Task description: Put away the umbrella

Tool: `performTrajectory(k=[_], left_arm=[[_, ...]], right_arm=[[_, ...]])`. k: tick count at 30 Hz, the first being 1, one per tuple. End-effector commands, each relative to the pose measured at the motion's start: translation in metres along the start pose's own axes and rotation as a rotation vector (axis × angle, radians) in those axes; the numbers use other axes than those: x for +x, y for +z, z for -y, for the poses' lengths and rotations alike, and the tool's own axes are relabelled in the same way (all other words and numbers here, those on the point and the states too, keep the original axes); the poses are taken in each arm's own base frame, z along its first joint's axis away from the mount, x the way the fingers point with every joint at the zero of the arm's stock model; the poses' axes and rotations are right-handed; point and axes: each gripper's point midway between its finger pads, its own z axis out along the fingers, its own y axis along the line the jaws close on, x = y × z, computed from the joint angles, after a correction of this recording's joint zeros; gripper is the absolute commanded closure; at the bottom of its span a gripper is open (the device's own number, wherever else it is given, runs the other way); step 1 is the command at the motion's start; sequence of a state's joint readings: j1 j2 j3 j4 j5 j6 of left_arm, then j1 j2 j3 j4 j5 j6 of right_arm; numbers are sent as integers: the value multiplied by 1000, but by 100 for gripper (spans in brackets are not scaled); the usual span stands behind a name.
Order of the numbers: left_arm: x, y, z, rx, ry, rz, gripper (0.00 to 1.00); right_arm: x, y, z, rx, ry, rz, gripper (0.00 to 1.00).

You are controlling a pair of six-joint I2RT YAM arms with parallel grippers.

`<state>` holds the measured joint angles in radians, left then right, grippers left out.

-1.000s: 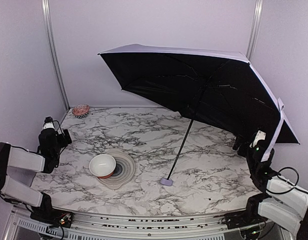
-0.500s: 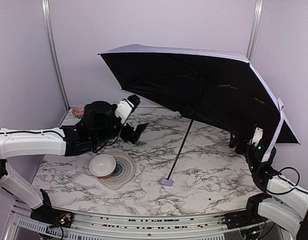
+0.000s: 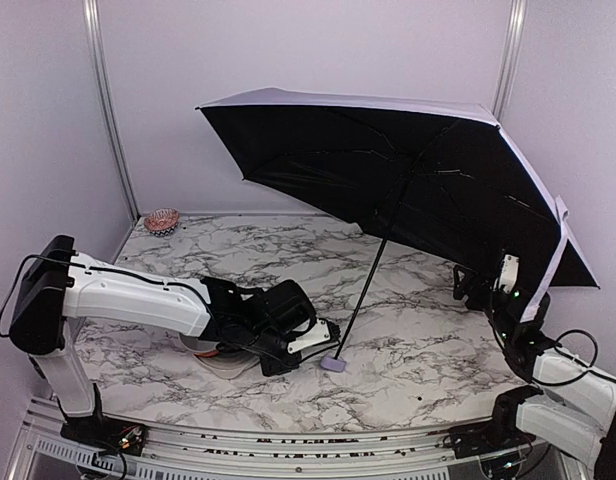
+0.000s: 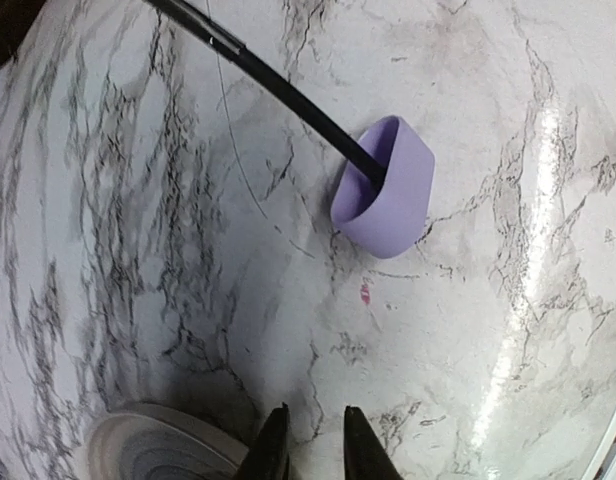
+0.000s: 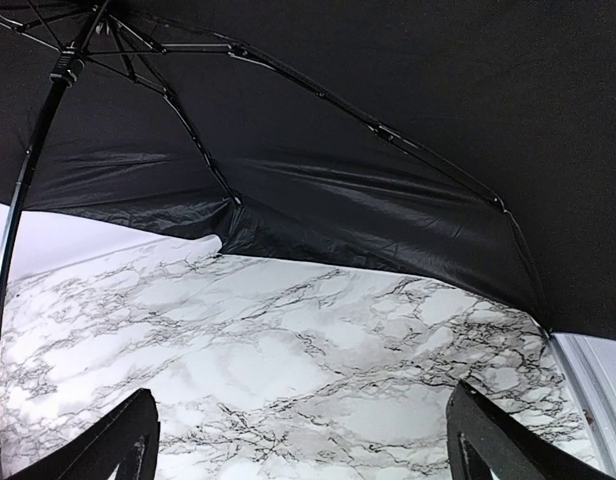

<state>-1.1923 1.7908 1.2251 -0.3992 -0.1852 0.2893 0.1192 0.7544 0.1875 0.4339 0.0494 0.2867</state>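
Umbrella (image 3: 418, 190), pale lavender with black lining, stands open, unmoved, its lavender block handle (image 4: 385, 187) on the marble table (image 3: 418, 350). Our left gripper (image 4: 310, 445) has swung in beside that handle, fingers nearly closed, empty; right gripper (image 5: 303, 440) waits spread under the canopy. We judge grasping comes next.

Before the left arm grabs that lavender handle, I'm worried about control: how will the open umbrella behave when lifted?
The umbrella will probably swing and tip: its wide canopy sits high on a thin shaft, leaning. The small smooth handle may slip or twist between the left gripper fingers. It looks light for its size, but its fabric is likely floppy.
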Motion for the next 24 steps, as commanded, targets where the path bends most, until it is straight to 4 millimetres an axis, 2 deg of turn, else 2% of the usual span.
performTrajectory(k=[1,7,11,13,18,24], left_arm=[[31,11,19,89,-14,-144,100],[48,17,19,110,-69,-202,100],[73,22,14,96,-113,-272,100],[86,25,8,77,-141,-315,100],[101,35,-10,44,-251,-362,100],[128,38,-42,-43,-357,-429,100]], right_arm=[[-23,0,-7,-25,-4,55,4],[-24,-2,-6,-19,-5,60,4],[-25,-2,-5,-11,-6,64,4],[-24,-2,-4,-7,-4,65,4],[-26,-1,-5,-8,-5,60,4],[-26,-1,-2,9,-3,69,4]])
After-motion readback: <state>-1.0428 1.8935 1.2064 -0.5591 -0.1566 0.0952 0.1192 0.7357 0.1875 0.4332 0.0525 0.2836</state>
